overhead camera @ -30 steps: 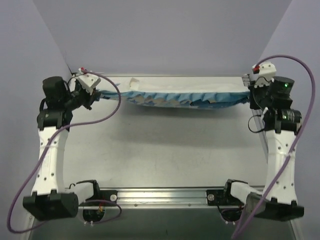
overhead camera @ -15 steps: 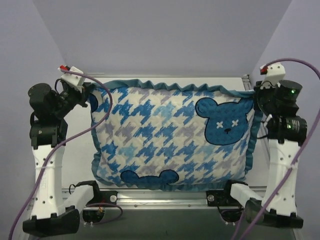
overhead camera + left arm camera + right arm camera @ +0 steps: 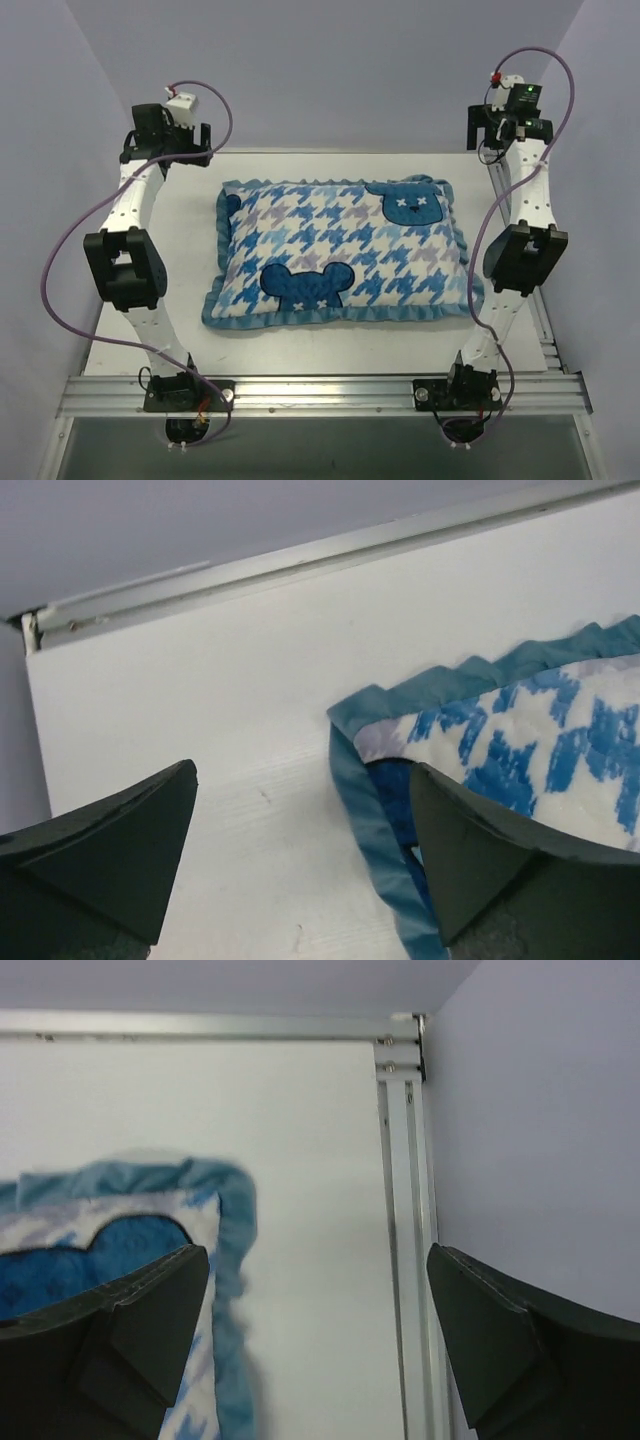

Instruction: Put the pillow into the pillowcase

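The pillowcase (image 3: 340,255), blue-white houndstooth with dark blue bear faces and teal ruffled trim, lies flat and plump in the middle of the table. The pillow is hidden; none of it shows. My left gripper (image 3: 172,152) hangs open above the far left corner, off the case. In the left wrist view that gripper (image 3: 302,770) holds nothing, with the case's teal corner (image 3: 420,695) by the right finger. My right gripper (image 3: 508,135) is open over the far right corner. In the right wrist view it (image 3: 318,1250) is empty, the case's edge (image 3: 225,1210) beside its left finger.
The white table (image 3: 150,300) is framed by aluminium rails: one along the far edge (image 3: 300,560), one on the right side (image 3: 405,1210), one at the near edge (image 3: 320,392). Purple walls close in at the back and both sides.
Both grippers have let go of the pillowcase's top corners and opened. The case dropped from hanging to lying flat on the table. Both arms now reach toward the far corners.
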You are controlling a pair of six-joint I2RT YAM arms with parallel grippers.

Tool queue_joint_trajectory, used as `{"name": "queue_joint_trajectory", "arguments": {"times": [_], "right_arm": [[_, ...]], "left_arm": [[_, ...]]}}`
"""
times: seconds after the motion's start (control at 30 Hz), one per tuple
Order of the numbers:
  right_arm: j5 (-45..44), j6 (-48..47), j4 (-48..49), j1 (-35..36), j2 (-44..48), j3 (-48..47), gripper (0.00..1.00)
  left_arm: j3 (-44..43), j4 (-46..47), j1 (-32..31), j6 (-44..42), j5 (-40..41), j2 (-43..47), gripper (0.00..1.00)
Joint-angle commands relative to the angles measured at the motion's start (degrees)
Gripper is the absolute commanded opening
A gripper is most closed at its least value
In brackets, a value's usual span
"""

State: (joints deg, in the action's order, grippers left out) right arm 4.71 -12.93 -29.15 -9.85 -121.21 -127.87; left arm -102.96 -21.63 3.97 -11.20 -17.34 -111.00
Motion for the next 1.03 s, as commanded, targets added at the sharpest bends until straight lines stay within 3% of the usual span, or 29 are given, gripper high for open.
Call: {"name": "queue_joint_trajectory", "arguments": {"times": [0.0, 0.2, 0.3, 0.43, 0.6, 1.0], "right_arm": [[1.0, -1.6, -9.1, -2.5, 9.3, 1.0, 0.97], [10.1, -3.6, -14.6, -2.5, 25.1, 31.3, 1.0], [14.9, -1.6, -18.6, -2.5, 29.0, 39.9, 1.0], [21.3, 0.6, -18.7, -2.5, 33.2, 49.0, 1.0], [25.3, 2.5, -17.2, -2.3, 35.6, 55.7, 1.0], [26.0, 3.0, -16.6, -1.9, 36.7, 55.9, 1.0]], "left_arm": [[-5.0, -7.4, 1.9, -0.1, 5.4, 6.0, 0.98], [6.8, -18.1, 2.2, -0.9, -2.9, 14.4, 0.97], [10.6, -22.0, 1.5, 3.0, -6.6, 15.5, 0.97], [18.7, -24.4, -0.4, 8.8, -4.6, 15.8, 0.97], [27.4, -23.0, -2.2, 9.6, 0.5, 18.8, 0.97], [26.7, -21.4, -2.7, 7.6, -0.6, 19.3, 0.97]]}}
